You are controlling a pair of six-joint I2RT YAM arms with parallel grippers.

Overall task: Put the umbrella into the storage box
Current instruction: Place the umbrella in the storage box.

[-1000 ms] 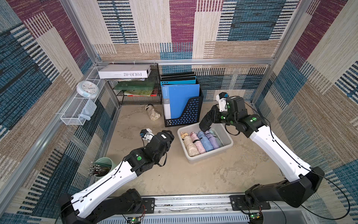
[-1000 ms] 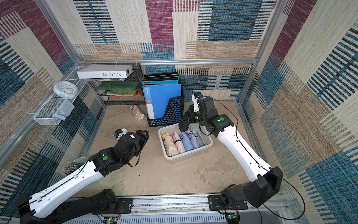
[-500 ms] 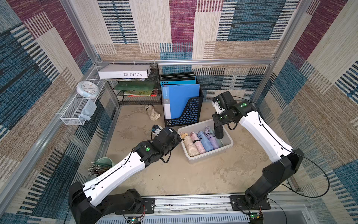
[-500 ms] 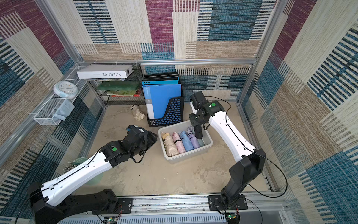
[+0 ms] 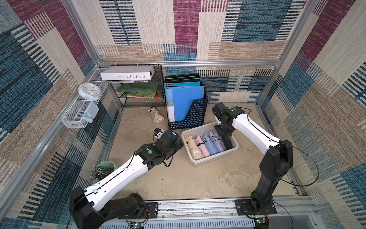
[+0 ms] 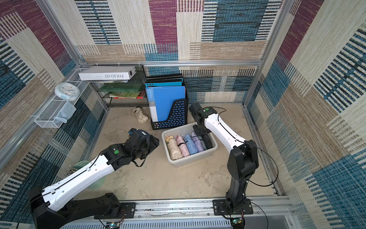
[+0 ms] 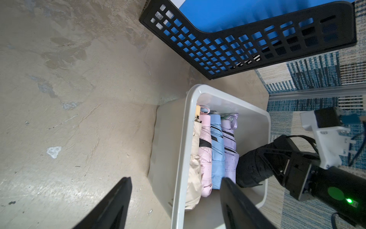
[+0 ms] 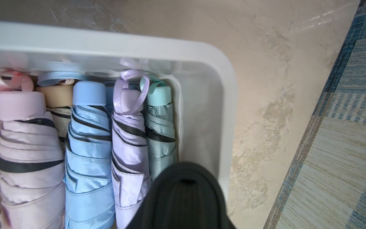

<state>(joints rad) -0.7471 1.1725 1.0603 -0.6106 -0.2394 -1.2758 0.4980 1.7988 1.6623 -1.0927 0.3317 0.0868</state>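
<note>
Right gripper (image 7: 271,162): closed around the black umbrella (image 7: 251,168), gripping its upper part
Black umbrella: tilted, lower end down inside the storage box (image 5: 198,161), at the end nearest the right arm, just beside the teal umbrella (image 8: 160,126); whether it touches the bottom cannot be told
Left gripper (image 7: 175,178): jaws wide apart, holding nothing, just beside the box's opposite end
Box contents: beige, pink, blue, lilac and teal umbrellas lying side by side
Floor: another beige umbrella (image 5: 156,117) lies near the file holder (image 5: 190,117)

File holder (image 5: 193,119) with blue folders (image 5: 187,99); white box (image 5: 126,73) on mesh shelf (image 5: 143,103); clock (image 5: 89,91) in wire basket (image 5: 73,118); green cup (image 5: 108,165) of pencils (image 5: 99,173).
</note>
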